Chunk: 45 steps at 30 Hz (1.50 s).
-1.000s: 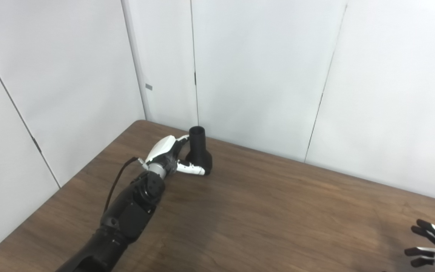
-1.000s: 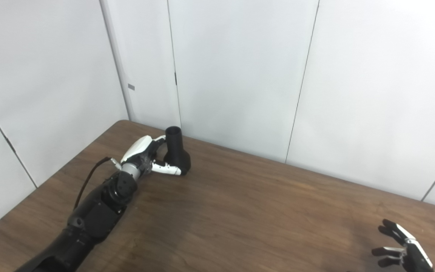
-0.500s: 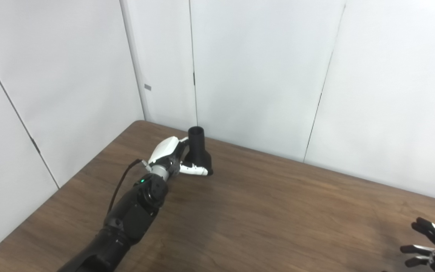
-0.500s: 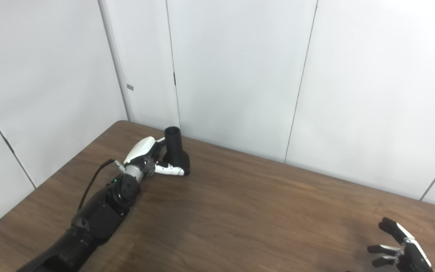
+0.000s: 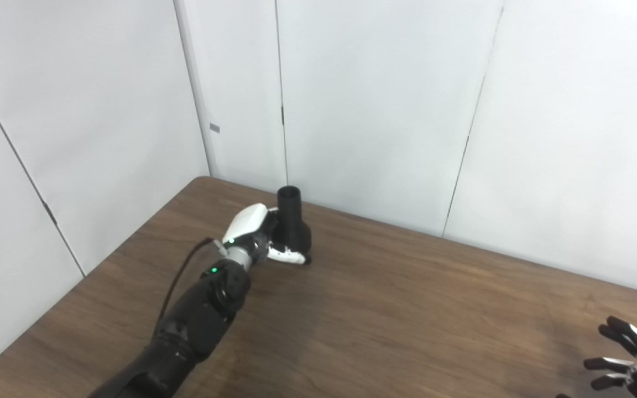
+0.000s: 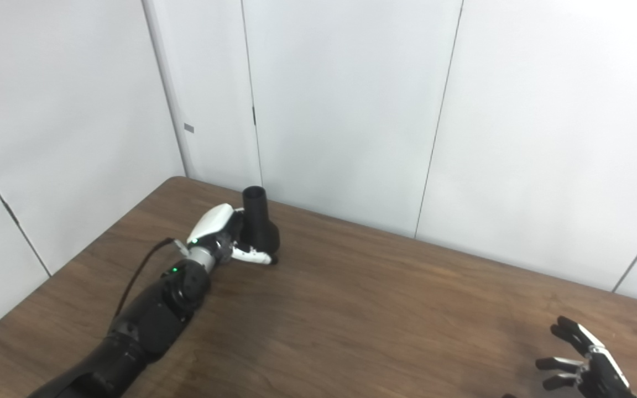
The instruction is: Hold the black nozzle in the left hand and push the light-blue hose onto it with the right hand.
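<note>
My left hand [image 5: 252, 235] is wrapped around the black nozzle [image 5: 292, 224], which stands upright near the far left corner of the table [image 5: 407, 309], its open narrow neck pointing up. My thumb lies across the wide base at the front and the fingers curl behind it; whether the base rests on the wood or is just clear of it I cannot tell. My right hand [image 5: 631, 362] sits low at the near right corner, well apart from the nozzle, fingers spread and holding nothing.

The light-blue hose is nowhere in either view (that is the first worry: I have nothing to push on yet, and my right hand has to find it outside what I can see).

The grip itself looks low on the flared base, so a push down onto the neck could tip the nozzle in my fingers or twist it out of line. If the neck tilts, the hose end would catch on the rim instead of sliding over. The nozzle is smooth and dark, likely slippery plastic, so a loose closure could let it rotate. It also stands close to the wall, leaving little room to bring a hose in from behind.
</note>
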Tool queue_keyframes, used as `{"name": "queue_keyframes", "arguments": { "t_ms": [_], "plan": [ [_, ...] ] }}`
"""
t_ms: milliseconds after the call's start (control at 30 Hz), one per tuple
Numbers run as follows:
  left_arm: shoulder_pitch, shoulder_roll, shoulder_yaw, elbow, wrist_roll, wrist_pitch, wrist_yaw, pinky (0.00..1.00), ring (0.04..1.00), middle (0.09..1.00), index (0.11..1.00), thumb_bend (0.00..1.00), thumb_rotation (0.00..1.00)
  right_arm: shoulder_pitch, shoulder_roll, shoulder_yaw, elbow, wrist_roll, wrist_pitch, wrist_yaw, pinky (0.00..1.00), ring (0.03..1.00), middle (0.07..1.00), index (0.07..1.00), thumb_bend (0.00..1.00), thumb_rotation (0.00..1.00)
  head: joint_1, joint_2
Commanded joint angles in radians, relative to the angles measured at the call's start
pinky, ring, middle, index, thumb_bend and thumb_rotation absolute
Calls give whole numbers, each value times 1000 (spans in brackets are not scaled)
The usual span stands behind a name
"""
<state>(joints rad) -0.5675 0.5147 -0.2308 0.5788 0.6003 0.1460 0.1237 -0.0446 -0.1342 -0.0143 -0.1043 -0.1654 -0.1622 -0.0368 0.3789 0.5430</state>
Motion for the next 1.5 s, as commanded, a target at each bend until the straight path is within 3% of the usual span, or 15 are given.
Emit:
{"name": "queue_keyframes", "arguments": {
  "t_ms": [0, 233, 433, 500, 633, 767, 1033, 1233, 1467],
  "plan": [
    [11, 9, -56, 37, 59, 29, -39, 999, 717, 539, 468, 529, 14, -15, -5, -9, -37, 2, -18, -2, 417, 576, 796, 816, 678, 0, 1, 1],
    [8, 38, -135, 57, 145, 53, -37, 1000, 728, 535, 458, 520, 0, -22, -4, -13, -34, 7, -11, -1, 413, 574, 801, 813, 681, 0, 0, 15],
    [12, 57, -191, 95, 193, 35, -6, 1000, 718, 546, 449, 517, 0, -28, -3, -12, -26, 1, -11, -5, 407, 579, 798, 815, 686, 0, -7, 20],
    [19, 59, -193, 98, 187, 25, 6, 1000, 715, 505, 475, 524, 0, -28, -1, -11, -28, 9, -9, -1, 412, 582, 803, 819, 680, 0, -17, 24],
    [57, 50, -171, 57, 150, -29, 54, 929, 663, 532, 453, 520, 0, -31, 2, -9, -7, 2, -39, -10, 415, 575, 801, 813, 681, 0, -56, 33],
    [107, 19, -157, -18, 128, -117, 120, 899, 629, 495, 475, 526, 0, -47, -10, -8, 94, -15, -138, -28, 426, 581, 803, 819, 703, 0, -121, 40],
    [153, -32, -229, -162, 159, -220, 118, 891, 634, 497, 472, 526, 0, -78, -11, -8, 254, -35, -269, -62, 426, 571, 792, 818, 748, 0, -226, 55],
    [159, -89, -277, -206, 138, -284, 88, 857, 618, 475, 489, 527, 0, -92, -5, -1, 291, -76, -300, -96, 433, 572, 777, 811, 757, 0, -292, 64],
    [161, -172, -343, -186, 138, -342, 62, 847, 616, 472, 491, 526, 0, -97, 0, 7, 296, -88, -297, -109, 434, 572, 780, 817, 756, 8, -376, 76]
  ]
}}
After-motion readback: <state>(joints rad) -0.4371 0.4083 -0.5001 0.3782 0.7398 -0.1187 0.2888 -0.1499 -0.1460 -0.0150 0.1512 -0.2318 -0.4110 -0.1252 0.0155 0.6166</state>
